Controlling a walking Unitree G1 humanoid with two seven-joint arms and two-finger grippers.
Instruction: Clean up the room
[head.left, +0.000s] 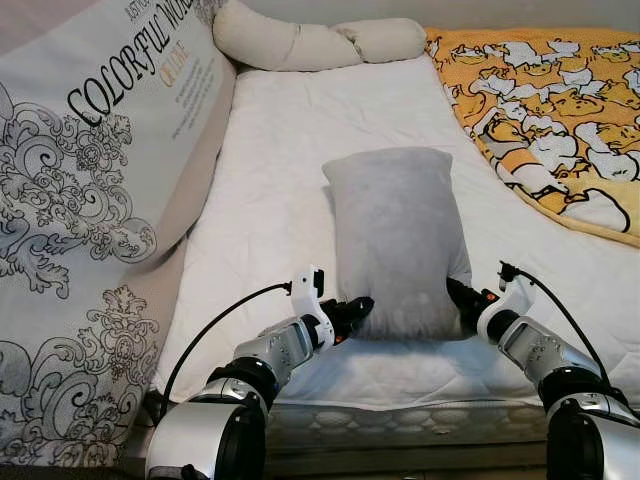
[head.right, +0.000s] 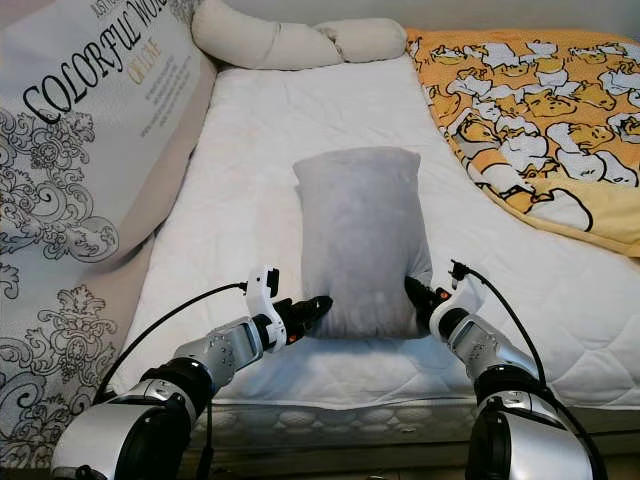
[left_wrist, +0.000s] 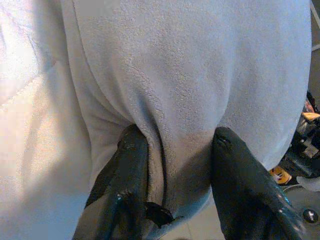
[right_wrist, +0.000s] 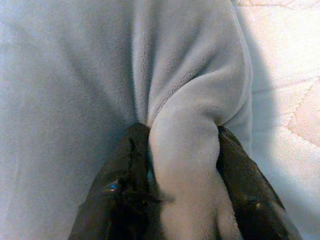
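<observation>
A soft grey plush pillow (head.left: 398, 240), rectangular and fleecy, stands on the white quilted mattress (head.left: 270, 190) near its front edge, its length running away from the robot toward the head of the bed. The left gripper (head.left: 358, 309) is at the pillow's near left corner and the right gripper (head.left: 458, 298) at its near right corner, so the pillow sits between the two silver arms. In the left wrist view, the two black fingers (left_wrist: 127, 170) of the left gripper press into the grey fleece with a fold of it pinched between them, the jaws narrowed on the fabric. In the right wrist view, the right gripper's black fingers (right_wrist: 125, 175) likewise squeeze a thick roll of the pillow's plush between them, clamped onto it. Beyond the pillow, at the far end of the mattress, lies a long cream bolster cushion (head.left: 310, 42), bent in the middle. To the right of the pillow, well apart from it, an orange-yellow blanket printed with cartoon ducks (head.left: 550, 110) covers the mattress's right side. To the left of the pillow, a large white fabric panel with grey scroll ornament and black lettering (head.left: 90, 210) leans along the left edge of the mattress.
</observation>
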